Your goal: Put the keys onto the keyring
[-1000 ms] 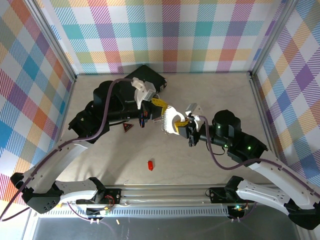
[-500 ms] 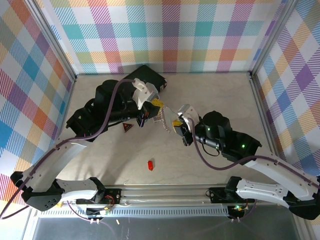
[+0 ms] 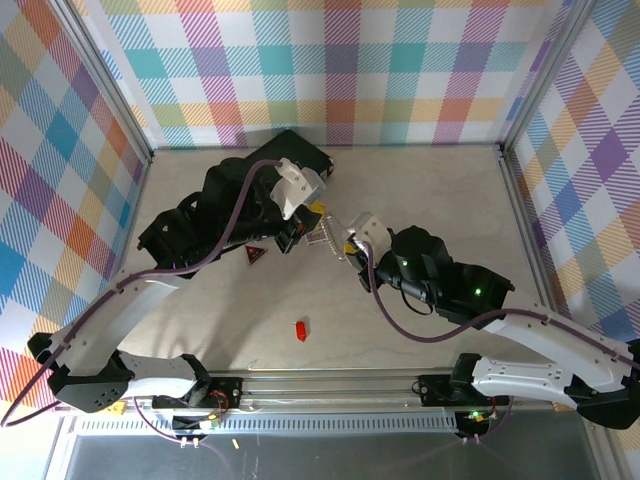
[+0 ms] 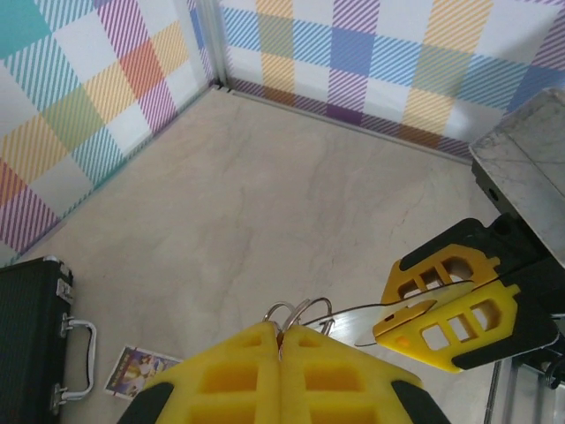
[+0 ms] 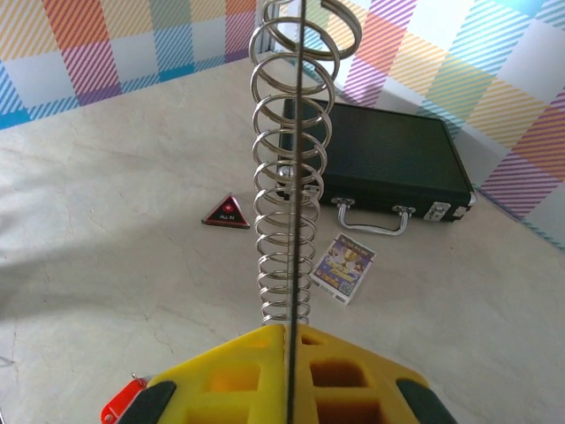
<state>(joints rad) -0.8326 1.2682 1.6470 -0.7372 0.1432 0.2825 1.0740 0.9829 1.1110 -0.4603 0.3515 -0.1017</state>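
While left jaws and right jaws both clench the coiled silver-wire keyring (image 5: 287, 203), dark red triangle (image 5: 224, 212) (beyond right jaws) reads "ALL IN" | keys (image 3: 300, 329): tiny red oblong, apart from both jaws

The keyring (image 3: 324, 238) sits over mid-table (image 3: 440, 190), gripped by the left gripper (image 4: 281, 337) on its left and the right gripper (image 5: 288, 340) on its right. The triangle (image 3: 254, 254) lies to its left, the key (image 3: 300, 329) in front toward the near edge, and the case (image 3: 301, 155) behind it, with a card (image 5: 344, 262) just before the case.
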